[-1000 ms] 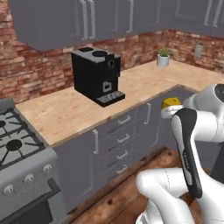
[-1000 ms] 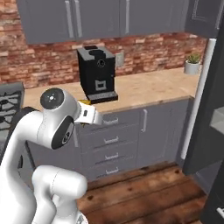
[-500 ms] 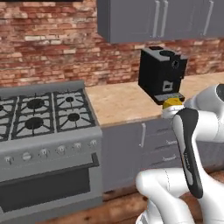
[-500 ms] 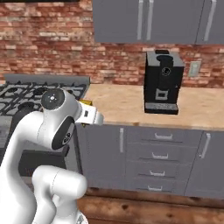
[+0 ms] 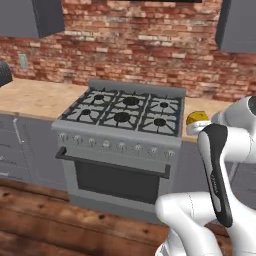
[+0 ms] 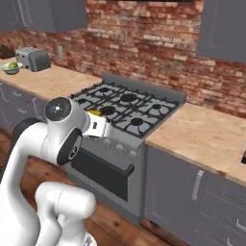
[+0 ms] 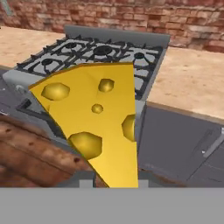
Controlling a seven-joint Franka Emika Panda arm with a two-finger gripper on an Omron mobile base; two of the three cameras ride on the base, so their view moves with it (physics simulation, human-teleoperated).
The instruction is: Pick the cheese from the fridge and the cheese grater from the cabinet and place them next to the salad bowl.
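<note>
The cheese (image 7: 94, 118), a yellow wedge with holes, sits between the fingers of my gripper (image 7: 116, 177), which is shut on it. In the left base view the cheese (image 5: 197, 118) pokes out above the white wrist, over the counter's edge right of the stove. From the right base view a sliver of the cheese (image 6: 94, 113) shows at the hand, in front of the stove. The salad bowl (image 6: 10, 67), pale with a green lump, stands far left on the counter. The fridge and the cheese grater are out of view.
A grey gas stove (image 5: 122, 117) with an oven door stands straight ahead. Wooden counter (image 6: 202, 134) runs on both sides of it. A silver toaster (image 6: 32, 58) stands beside the bowl. Grey upper cabinets (image 5: 30, 17) hang on the brick wall.
The whole picture has swung: the base has moved, the black coffee machine has left the views and the stove has come to the middle. The cheese stays in the shut gripper.
</note>
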